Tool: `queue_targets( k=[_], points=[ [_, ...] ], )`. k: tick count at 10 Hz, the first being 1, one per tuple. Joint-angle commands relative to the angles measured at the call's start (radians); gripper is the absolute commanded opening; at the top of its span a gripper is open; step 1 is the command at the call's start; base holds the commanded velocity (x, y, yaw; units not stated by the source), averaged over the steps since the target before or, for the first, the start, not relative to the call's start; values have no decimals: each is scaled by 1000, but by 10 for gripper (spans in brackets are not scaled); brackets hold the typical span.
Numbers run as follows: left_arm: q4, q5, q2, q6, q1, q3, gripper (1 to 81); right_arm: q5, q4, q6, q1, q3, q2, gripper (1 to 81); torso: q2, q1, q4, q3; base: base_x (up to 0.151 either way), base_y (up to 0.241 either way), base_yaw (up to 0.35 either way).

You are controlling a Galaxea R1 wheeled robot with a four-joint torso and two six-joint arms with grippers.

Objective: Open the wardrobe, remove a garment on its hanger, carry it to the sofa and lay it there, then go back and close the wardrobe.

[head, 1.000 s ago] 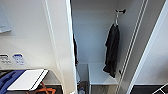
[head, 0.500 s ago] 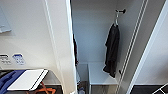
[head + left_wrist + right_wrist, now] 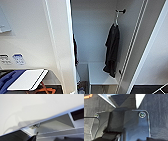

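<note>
The wardrobe [image 3: 100, 37] stands open ahead; the garment [image 3: 112, 50] hangs long and vertical from its hanger [image 3: 116, 19], hooked on a peg high on the right inner wall. It seems nearer the robot's right arm. Both pincers are apart

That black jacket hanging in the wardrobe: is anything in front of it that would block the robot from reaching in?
Nothing visible does. The wardrobe stands open, and the jacket hangs on its hanger from a dark hook, with open space in front of it and a white shelf below.
</note>
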Motion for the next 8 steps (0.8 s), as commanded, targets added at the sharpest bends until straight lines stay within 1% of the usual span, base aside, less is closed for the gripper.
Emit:
queue_targets(
  k=[1,3,4,6,7,8],
  points=[
    [-123,-52,64,1,-110,-106,811,-57,-5,1,64,11,-6,811,0,0,0,0,0,0,0],
    [-207,-54,93,1,-125,-200,811,-57,-5,1,64,21,-9,811,0,0,0,0,0,0,0],
    [-256,-55,93,0,-128,-222,811,-58,-5,1,64,37,-12,811,0,0,0,0,0,0,0],
    [-358,-57,67,-2,-133,-237,811,-80,-9,1,62,64,-24,811,0,0,0,0,0,0,0],
    [-411,-58,41,-16,-132,-235,811,-80,-9,1,61,72,-29,811,0,0,0,0,0,0,0],
    [-444,-68,12,-55,-119,-235,811,-80,-9,1,59,74,-30,811,0,0,0,0,0,0,0]
  ],
)
